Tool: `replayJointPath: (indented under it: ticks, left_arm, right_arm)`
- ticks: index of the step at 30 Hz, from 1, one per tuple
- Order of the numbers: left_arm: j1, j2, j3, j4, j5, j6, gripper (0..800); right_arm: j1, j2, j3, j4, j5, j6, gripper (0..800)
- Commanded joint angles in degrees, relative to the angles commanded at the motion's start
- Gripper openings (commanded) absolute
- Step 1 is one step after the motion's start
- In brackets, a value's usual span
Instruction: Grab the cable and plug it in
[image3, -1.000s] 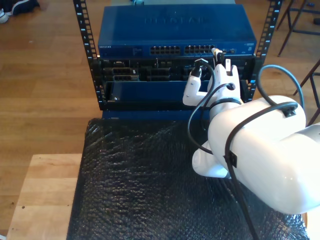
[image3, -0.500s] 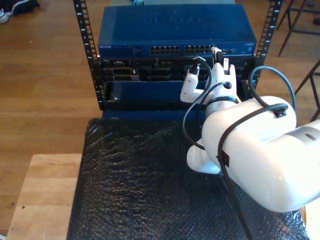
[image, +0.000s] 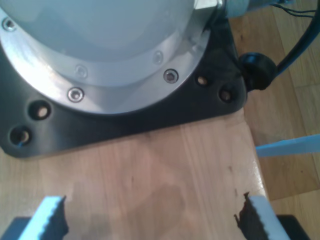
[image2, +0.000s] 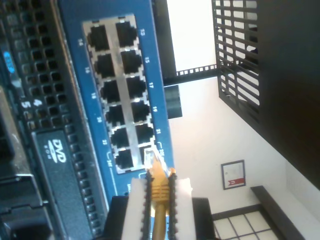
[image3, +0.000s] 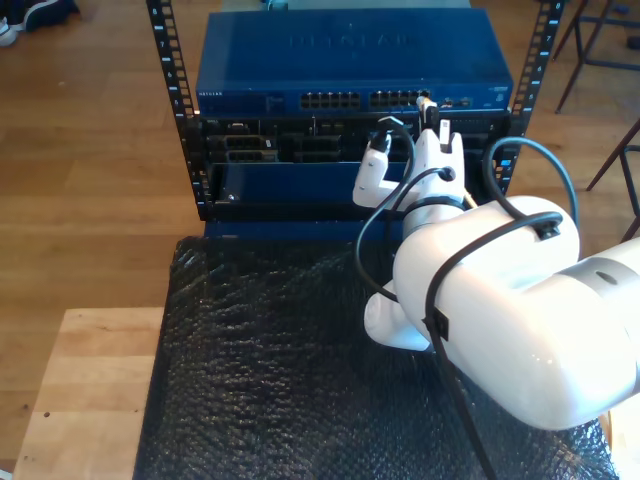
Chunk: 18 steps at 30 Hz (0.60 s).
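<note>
My second hand (image2: 159, 200) is clenched on the long thin yellow network cable (image2: 159, 210), just behind its small clear plastic plug (image2: 151, 159). The plug tip stands at the mouth of the end port in the blue rack-mounted network switch (image3: 350, 60); whether it has entered cannot be told. Step in hand: insertion. The next move likely calls for a straight push along the port's axis until the latch seats. My first hand (image: 150, 220) is released, hanging over the light wooden counter (image: 150, 170) near a black base plate (image: 125, 115).
</note>
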Motion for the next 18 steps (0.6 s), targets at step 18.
replayJointPath:
  ticks: [18]
  left_arm:
    - [0.00,0.00,0.00,0.00,0.00,0.00,800]
  right_arm:
    - [1.32,1.32,-1.58,3.25,-0.09,-2.55,0]
